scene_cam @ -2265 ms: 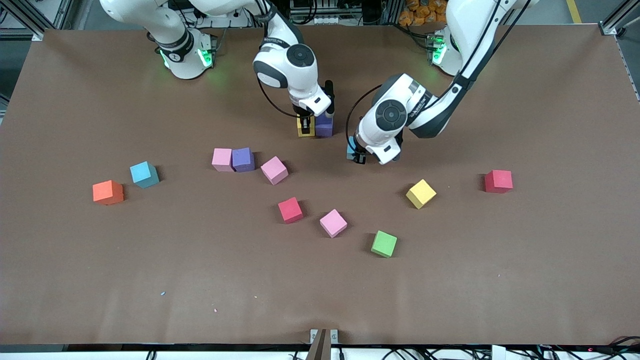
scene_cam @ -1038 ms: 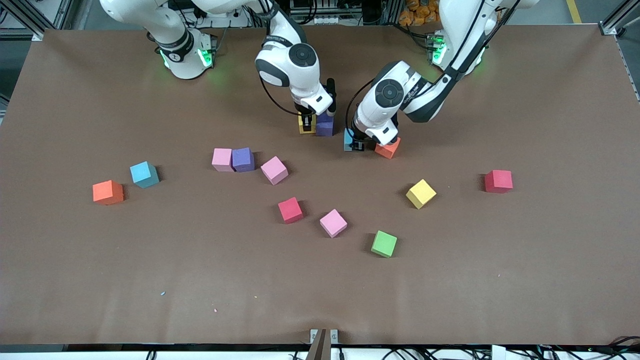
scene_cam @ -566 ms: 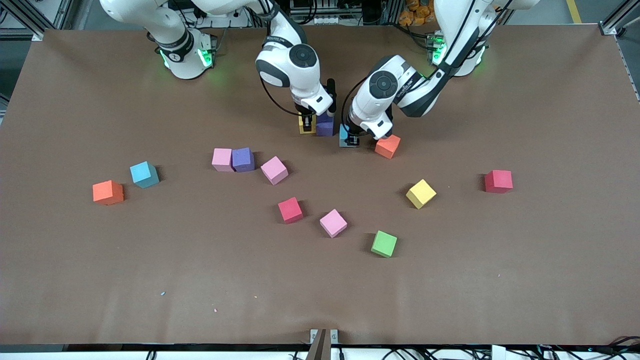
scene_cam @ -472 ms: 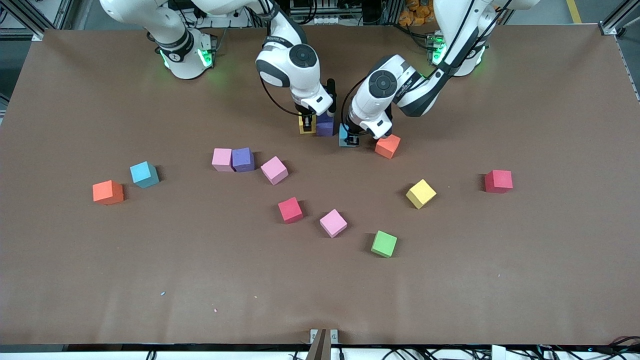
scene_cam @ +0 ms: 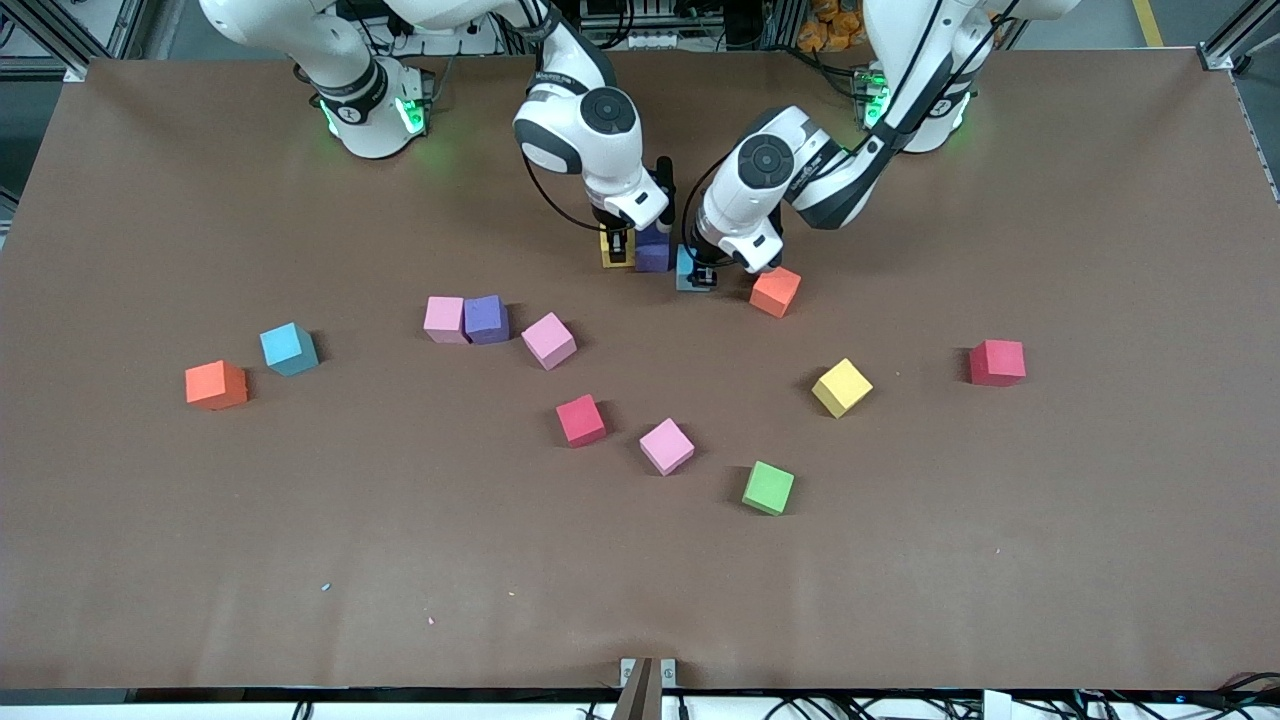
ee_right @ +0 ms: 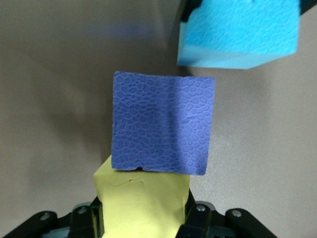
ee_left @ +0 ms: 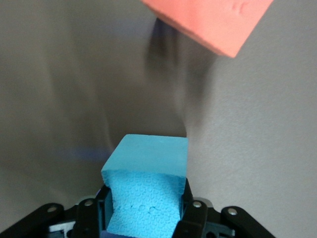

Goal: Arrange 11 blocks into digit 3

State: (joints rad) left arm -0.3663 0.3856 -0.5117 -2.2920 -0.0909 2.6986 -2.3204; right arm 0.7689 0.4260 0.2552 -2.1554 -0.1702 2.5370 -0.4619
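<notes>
Blocks: eleven loose on surface (scene_cam: 200,520), no digit yet.
Left end effector (scene_cam: 700,279): clamped on blue block (ee_left: 148,191), just beside purple block (ee_right: 163,123).
Right end effector (scene_cam: 617,249): clamped on yellow block (ee_right: 143,206), touching the purple one.
Orange block (scene_cam: 775,292): 3 o'clock of blue.

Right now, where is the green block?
The green block lies loose on the table, nearest the front camera of all the blocks, beside a pink block.

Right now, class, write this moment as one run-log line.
left gripper: shut on blue block | right gripper: shut on yellow block | purple block: beside yellow | figure: begun
</notes>
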